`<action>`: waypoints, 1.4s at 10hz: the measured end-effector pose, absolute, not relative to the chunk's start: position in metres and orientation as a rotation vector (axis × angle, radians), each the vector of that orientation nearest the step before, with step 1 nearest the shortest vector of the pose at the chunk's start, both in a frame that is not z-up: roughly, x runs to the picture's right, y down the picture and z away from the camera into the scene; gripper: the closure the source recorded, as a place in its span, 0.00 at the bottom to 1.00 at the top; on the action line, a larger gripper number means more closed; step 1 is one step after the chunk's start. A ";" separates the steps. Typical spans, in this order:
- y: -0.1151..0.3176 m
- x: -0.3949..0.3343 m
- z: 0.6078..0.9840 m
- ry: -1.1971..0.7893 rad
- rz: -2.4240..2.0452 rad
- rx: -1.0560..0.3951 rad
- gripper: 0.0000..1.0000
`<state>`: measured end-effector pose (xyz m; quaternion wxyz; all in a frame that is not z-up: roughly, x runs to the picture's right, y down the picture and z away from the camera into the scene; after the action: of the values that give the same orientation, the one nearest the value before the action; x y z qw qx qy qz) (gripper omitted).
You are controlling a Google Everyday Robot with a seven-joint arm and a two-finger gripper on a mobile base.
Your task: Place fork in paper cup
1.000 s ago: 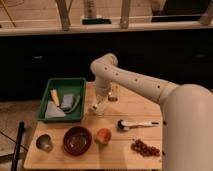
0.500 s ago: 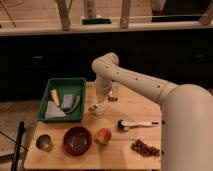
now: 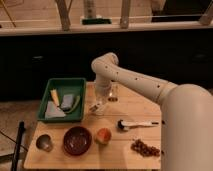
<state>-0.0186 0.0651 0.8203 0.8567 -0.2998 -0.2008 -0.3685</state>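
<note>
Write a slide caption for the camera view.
Robot's tool above plain white paper cup beside green plastic tray on wooden table.

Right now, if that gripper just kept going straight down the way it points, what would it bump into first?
Probably the paper cup: the gripper hangs right at it, beside the green tray. Depth is unclear, so it might meet the wooden table instead.

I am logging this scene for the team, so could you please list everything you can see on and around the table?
table: one, pale wood, centre.
green tray: one, back left of table, holding grey, yellow and green items.
paper cup: one, white, mid-table beside the tray, under the end effector.
grey metal cup: one, front left corner.
bowl: one, dark red-brown, front, right of the metal cup.
orange-red fruit: one, front centre.
white-handled tool: one, dark head, lying right of centre.
brown pieces: one small pile, front right.
arm: one, cream, reaching from right.
end effector: one, over the paper cup.
</note>
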 end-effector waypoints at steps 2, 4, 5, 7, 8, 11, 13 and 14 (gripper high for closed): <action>0.065 -0.020 0.818 -0.423 -0.777 -0.627 0.20; 0.065 -0.020 0.817 -0.423 -0.780 -0.623 0.20; 0.064 -0.020 0.816 -0.422 -0.780 -0.622 0.20; 0.063 -0.020 0.816 -0.423 -0.783 -0.620 0.20; 0.063 -0.020 0.815 -0.425 -0.785 -0.619 0.20; 0.062 -0.020 0.815 -0.427 -0.788 -0.618 0.20; 0.062 -0.019 0.815 -0.427 -0.791 -0.621 0.20; 0.063 -0.018 0.814 -0.428 -0.792 -0.621 0.20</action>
<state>-0.0185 0.0632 0.8137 0.8541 -0.2953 -0.2036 -0.3766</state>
